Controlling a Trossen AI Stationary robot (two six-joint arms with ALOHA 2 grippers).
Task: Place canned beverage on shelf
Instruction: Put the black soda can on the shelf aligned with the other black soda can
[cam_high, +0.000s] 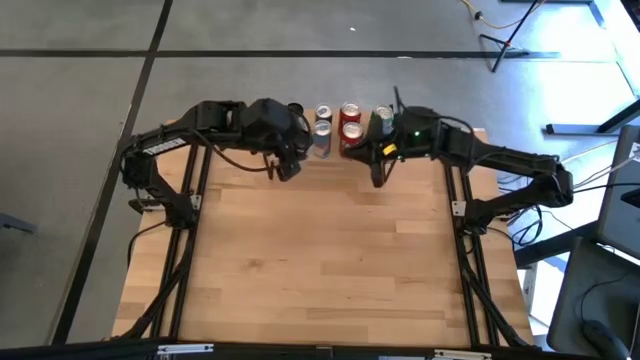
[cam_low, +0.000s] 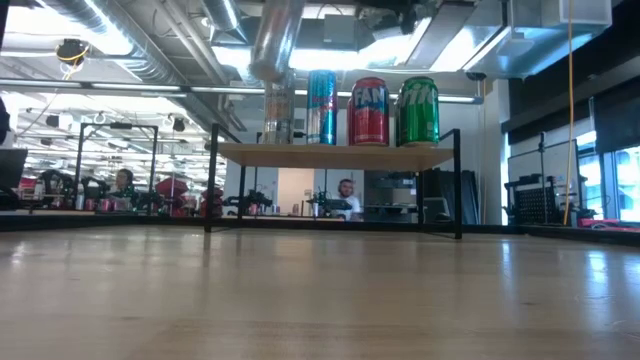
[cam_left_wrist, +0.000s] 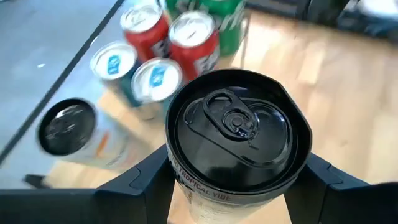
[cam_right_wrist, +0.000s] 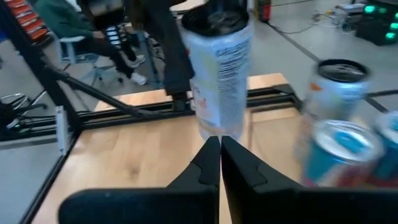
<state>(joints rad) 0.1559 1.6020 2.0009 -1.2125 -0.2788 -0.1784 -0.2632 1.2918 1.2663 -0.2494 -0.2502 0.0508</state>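
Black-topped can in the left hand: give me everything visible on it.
The black-topped can is a tall, slim metal can with a glossy black lid, its pull tab flat and unopened. The body is pale, with orange and dark print; "TROPICAL VIBE" shows under the rim. It stands upright, clamped between the left hand's two dark fingers, which press on opposite sides just below the lid. The right wrist view shows its bottom clear of the wood, so it hangs in the air near the cans already grouped on the shelf.

held can (cam_left_wrist: 236, 134): black lid, white side | shelf (cam_low: 335, 155): light wood top (black legs) | shelf cans: red (cam_low: 369, 112), green (cam_low: 419, 112), blue (cam_low: 322, 107)
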